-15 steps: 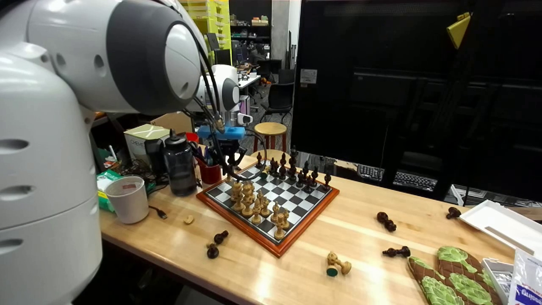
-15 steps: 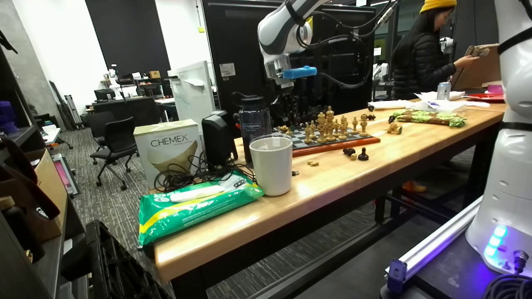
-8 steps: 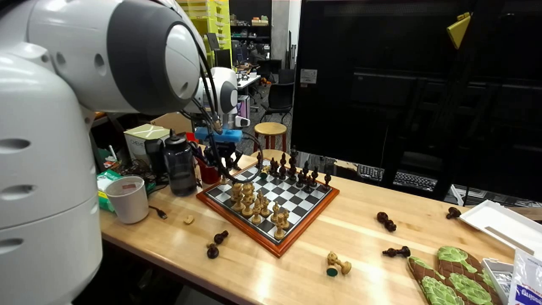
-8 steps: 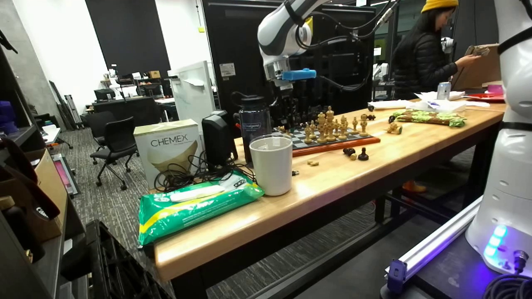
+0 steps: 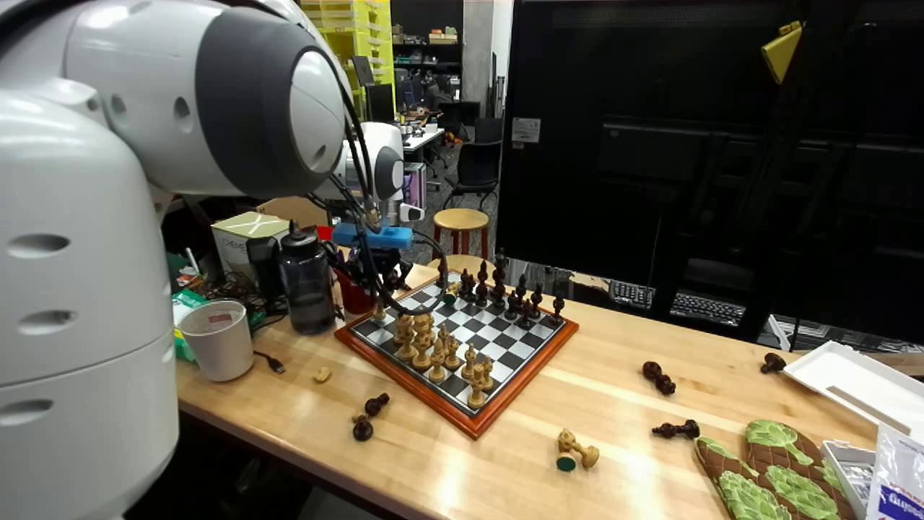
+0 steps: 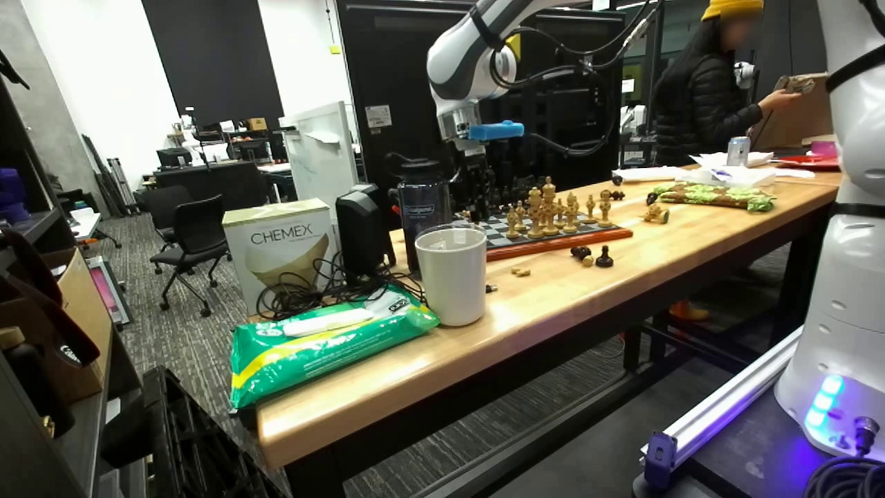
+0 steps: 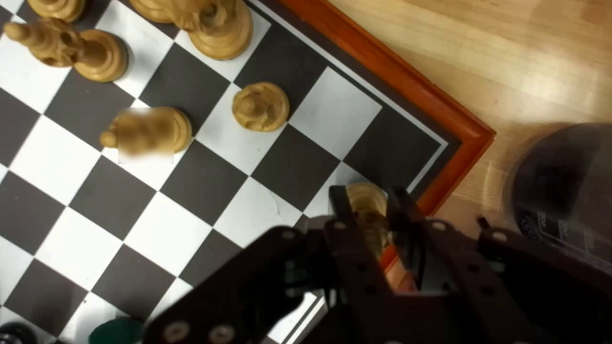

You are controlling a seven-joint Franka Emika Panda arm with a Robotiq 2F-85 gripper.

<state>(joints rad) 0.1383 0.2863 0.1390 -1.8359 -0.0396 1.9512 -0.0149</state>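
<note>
Wrist view: gripper (image 7: 367, 203) enters from the bottom edge, jaws drawn in to a narrow gap and clamped on a light chess piece (image 7: 366, 193). Piece sits over the chessboard (image 7: 456, 148), near its wooden rim and close to a corner; whether its base touches a square cannot be told. A short light piece (image 7: 260, 107) stands near it. Water bottle (image 7: 554, 191), dark and translucent, lies just outside the rim.

In an exterior view: held piece shows at the board's edge, near a red pen cup (image 5: 355, 292). Light pieces (image 5: 422, 339) stand clustered along the near side, dark pieces (image 5: 499, 282) along the far side. Loose on the table (image 5: 599, 354): two fallen light pieces (image 5: 570, 442) together, several toppled dark ones, and a patterned oven mitt (image 5: 801, 491).

In an exterior view: blue block (image 6: 496, 131) on the wrist above the gripper; jaws dark against a dark background, tips hard to make out. White cup (image 6: 453, 277), green wipes packet (image 6: 328, 360) and CHEMEX box (image 6: 276, 256) occupy the near end. Person (image 6: 702, 97) in a yellow hat stands beyond.
</note>
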